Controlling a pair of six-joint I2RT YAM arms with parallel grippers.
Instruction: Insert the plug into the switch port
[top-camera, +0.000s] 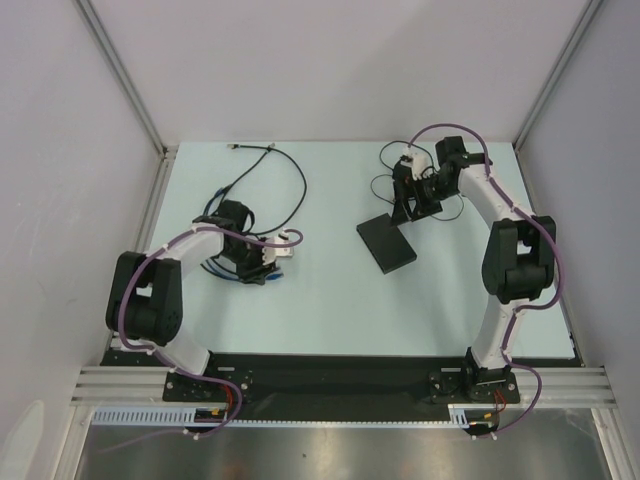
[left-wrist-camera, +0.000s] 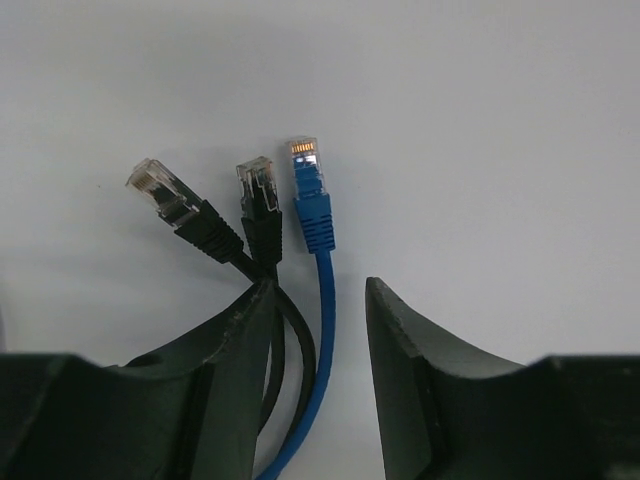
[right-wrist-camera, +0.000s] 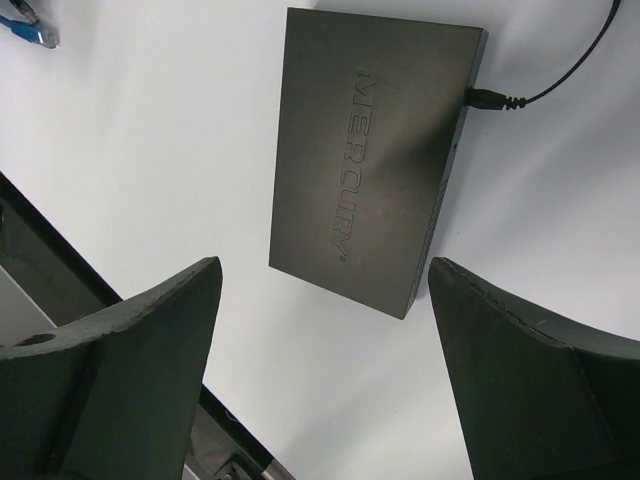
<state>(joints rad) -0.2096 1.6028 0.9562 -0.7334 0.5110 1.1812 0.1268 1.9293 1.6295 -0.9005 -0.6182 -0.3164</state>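
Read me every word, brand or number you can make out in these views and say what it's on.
"MERCURY": brand lettering moulded along the top face of the switch, seen in the right wrist view.
No readable marking on the blue plug or the two black plugs.
In the top view, everything is too small to show any text.

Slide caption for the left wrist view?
Left gripper open astride the blue cable, behind the blue plug; two black plugs lie alongside.

Matte-black switch, blue cable (clear plug), two black cables
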